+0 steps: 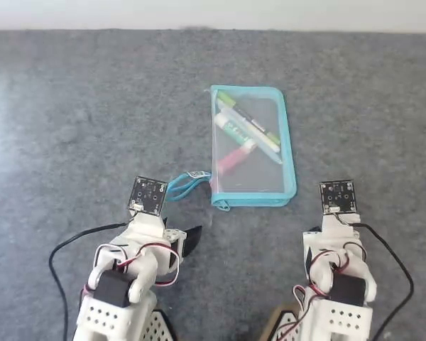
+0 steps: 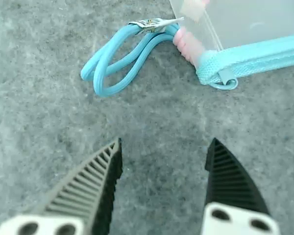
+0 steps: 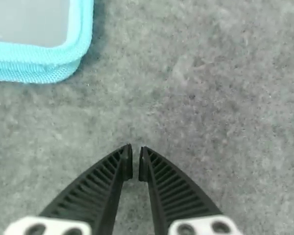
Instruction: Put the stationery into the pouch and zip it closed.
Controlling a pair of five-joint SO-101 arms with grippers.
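- Your pouch [image 1: 254, 179] lies flat on the grey counter [image 1: 71, 106], ahead of both arms — the stationery [image 1: 247, 128] shows through its clear wall.
- Its blue cord loop [image 2: 117, 58] trails from a near corner toward your left end effector [image 2: 166, 143], fingers wide apart.
- Your right end effector [image 3: 135, 148] is pinched together on nothing, near the pouch's other near corner.

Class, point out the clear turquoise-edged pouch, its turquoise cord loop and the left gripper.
Clear turquoise-edged pouch [image 1: 252, 179], high view, front panel.
Turquoise cord loop [image 2: 93, 73], left wrist view, bend.
Left gripper [image 2: 166, 141], left wrist view, between fingertips.
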